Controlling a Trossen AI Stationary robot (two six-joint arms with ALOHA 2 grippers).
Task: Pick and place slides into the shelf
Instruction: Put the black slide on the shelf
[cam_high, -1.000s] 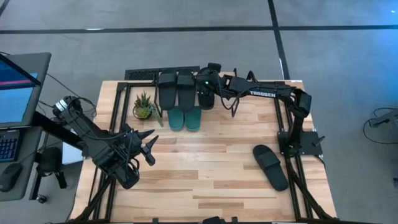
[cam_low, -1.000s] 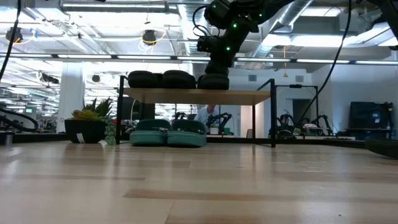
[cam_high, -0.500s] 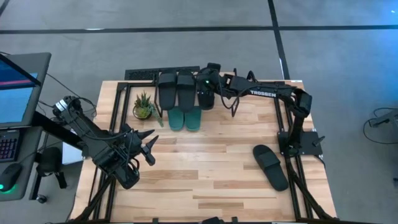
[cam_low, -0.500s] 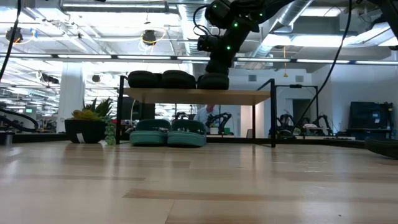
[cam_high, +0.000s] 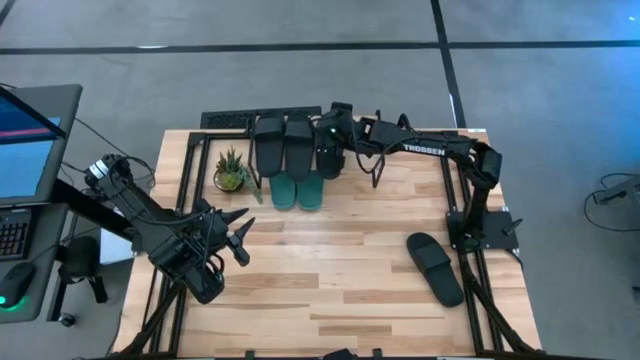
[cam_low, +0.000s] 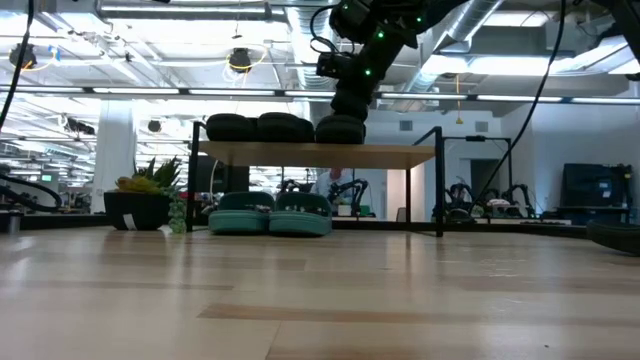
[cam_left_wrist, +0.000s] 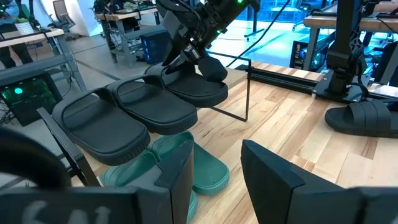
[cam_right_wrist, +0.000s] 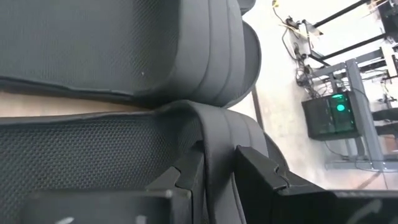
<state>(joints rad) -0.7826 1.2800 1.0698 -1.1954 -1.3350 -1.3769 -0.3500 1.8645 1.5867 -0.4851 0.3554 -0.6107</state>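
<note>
1. Your right gripper (cam_right_wrist: 214, 171) pinches the third black slide's (cam_high: 330, 152) strap on the shelf (cam_low: 320, 154); its wrist view shows this.
2. That slide lies front-to-back beside two others.
3. Your left gripper (cam_high: 236, 232) waits open.

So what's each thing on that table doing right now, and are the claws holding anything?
Right gripper: shut on third black slide, over the shelf.
Left gripper: open, empty, waiting at the table's left front.
Two black slides: lying side by side on the shelf top.
Teal slides: paired on the table under the shelf.
Fourth black slide: flat on the table, not yet shelved.
Shelf: standing, room left on top.
Plant: upright beside the shelf.
</note>
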